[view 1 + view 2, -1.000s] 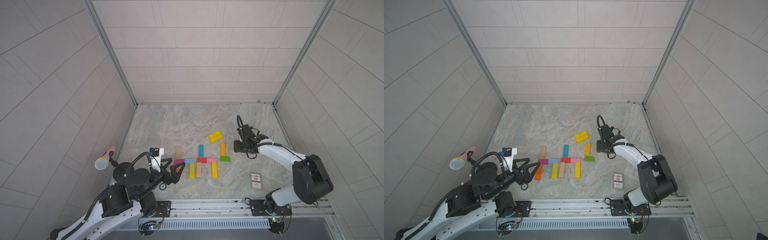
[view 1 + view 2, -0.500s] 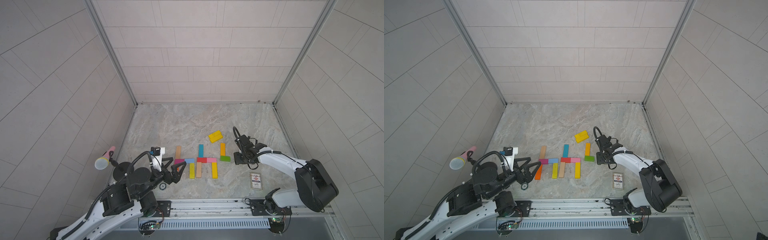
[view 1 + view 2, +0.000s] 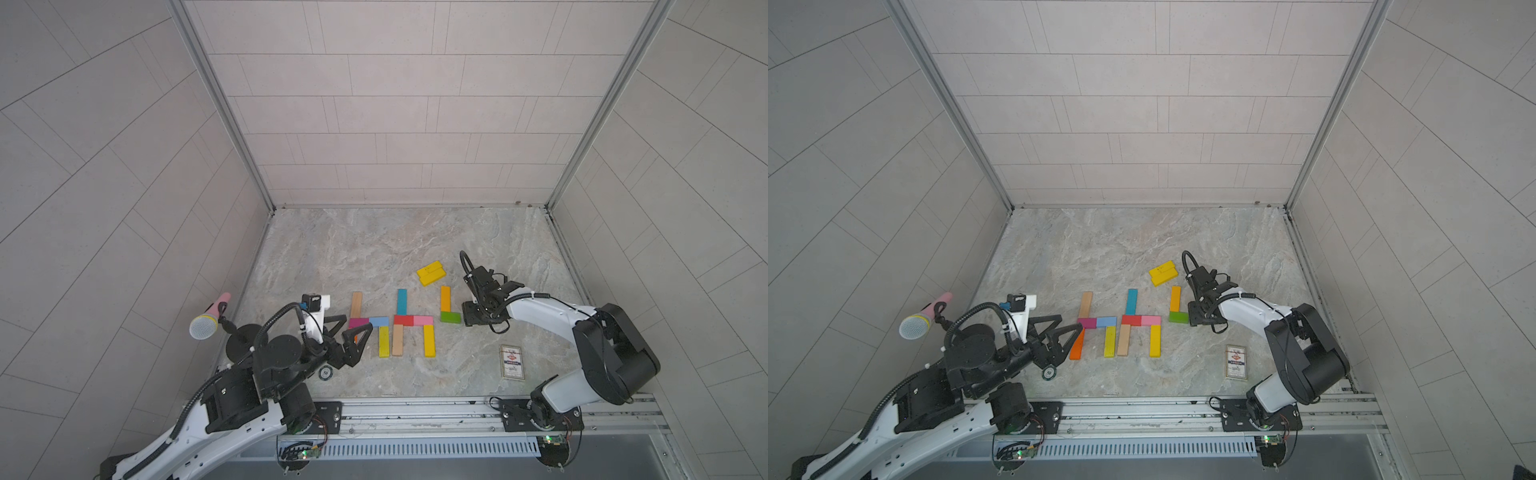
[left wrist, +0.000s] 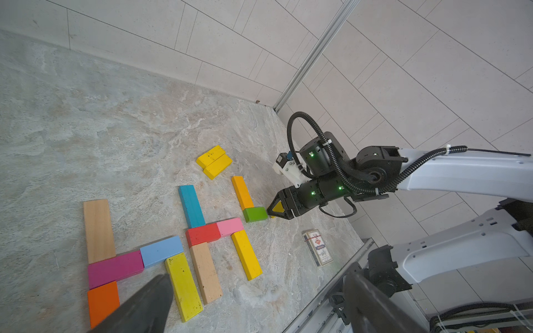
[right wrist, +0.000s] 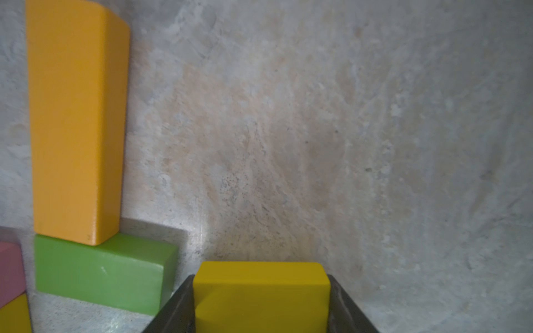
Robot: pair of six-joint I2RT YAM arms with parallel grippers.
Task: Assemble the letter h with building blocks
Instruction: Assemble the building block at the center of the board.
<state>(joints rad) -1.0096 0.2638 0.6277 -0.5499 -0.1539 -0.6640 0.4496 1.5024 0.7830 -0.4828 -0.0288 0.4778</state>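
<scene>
Building blocks lie flat on the stone floor in coloured h shapes: a wood block (image 3: 356, 304) with magenta (image 3: 359, 322), light blue and yellow ones, then teal (image 3: 401, 301), red, pink, wood and yellow. Further right, a long orange block (image 5: 76, 121) butts onto a short green block (image 5: 101, 274). Two loose yellow blocks (image 3: 431, 273) lie behind. My right gripper (image 5: 260, 278) is shut on a yellow block (image 5: 261, 297), low over the floor just right of the green block (image 3: 450, 317). My left gripper (image 3: 347, 330) stands open over the leftmost orange block (image 3: 1077, 350).
A printed card box (image 3: 511, 361) lies on the floor near the front right. A microphone on a stand (image 3: 208, 320) and a small round disc (image 3: 326, 372) sit by the left arm. The metal rail (image 3: 415, 409) runs along the front edge.
My right gripper has come forward and down with the yellow block, ending beside the green block. The left arm has not moved.
</scene>
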